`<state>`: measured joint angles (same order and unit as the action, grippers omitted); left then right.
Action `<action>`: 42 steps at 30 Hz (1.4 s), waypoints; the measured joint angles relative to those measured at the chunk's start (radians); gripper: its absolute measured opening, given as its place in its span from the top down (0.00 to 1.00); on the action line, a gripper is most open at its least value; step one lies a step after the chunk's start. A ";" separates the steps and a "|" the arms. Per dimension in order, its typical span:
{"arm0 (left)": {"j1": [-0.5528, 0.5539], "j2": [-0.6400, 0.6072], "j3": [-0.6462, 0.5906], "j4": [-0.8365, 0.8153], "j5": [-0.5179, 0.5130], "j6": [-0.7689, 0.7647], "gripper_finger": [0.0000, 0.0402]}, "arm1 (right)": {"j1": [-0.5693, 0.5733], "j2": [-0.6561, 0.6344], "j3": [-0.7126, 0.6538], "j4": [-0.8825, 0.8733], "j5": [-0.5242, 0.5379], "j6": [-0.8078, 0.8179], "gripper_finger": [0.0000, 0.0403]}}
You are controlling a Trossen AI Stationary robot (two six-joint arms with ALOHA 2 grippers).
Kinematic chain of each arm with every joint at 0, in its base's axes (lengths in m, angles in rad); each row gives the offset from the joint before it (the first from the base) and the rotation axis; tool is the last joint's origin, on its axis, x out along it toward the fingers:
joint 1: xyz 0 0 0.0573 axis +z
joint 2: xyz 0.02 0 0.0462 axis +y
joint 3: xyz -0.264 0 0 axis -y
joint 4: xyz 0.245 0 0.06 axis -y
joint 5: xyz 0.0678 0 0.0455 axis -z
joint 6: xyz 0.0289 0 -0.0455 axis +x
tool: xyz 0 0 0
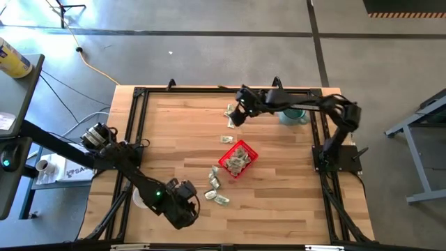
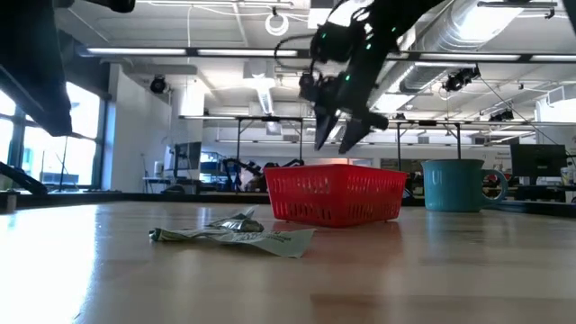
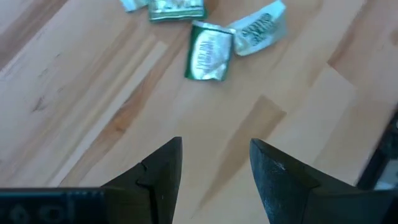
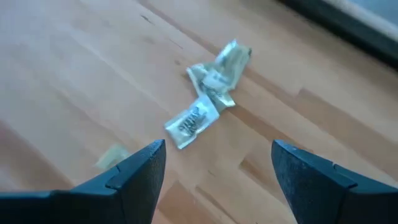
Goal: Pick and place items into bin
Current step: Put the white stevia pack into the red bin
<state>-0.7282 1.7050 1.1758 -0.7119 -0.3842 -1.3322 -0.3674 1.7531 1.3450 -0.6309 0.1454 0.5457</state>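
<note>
Although several packets already lay inside the red bin [image 1: 237,160] at mid-table, two loose groups were left on the wood: one cluster [image 1: 230,123] on the bin's far side, toward the back edge, and another [image 1: 216,187] on its near side, toward the front. The far cluster [image 4: 208,102] sat just ahead of and below the right gripper [image 1: 235,116], whose fingers stood wide apart and empty above the table; in the right wrist view its nearest packet [image 4: 192,123] lay slantwise, long axis running diagonally across the gap between the fingers, so a small wrist turn would probably be wanted before closing. The near group [image 3: 211,37] lay a little ahead of the left gripper [image 1: 182,202], fingers likewise parted and holding nothing, near the front edge. Each arm was thus closer to its own group, and the right looked better lined up for the next pick. A teal mug [image 1: 293,115] stood behind the right arm, well clear of the bin.
</note>
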 joint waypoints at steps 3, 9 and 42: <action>0.001 0.000 0.000 -0.029 -0.004 -0.019 0.45 | -0.020 0.095 0.043 0.000 -0.013 0.008 0.30; 0.001 0.000 0.000 -0.071 -0.004 -0.044 0.45 | -0.033 0.273 0.205 -0.041 -0.012 0.027 0.30; -0.018 -0.035 -0.045 -0.232 -0.024 -0.134 0.45 | -0.025 0.425 0.435 -0.360 -0.216 -0.220 0.96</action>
<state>-0.7466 1.6699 1.1313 -0.9435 -0.4083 -1.4661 -0.3929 2.1779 1.7798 -0.9913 -0.0710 0.3260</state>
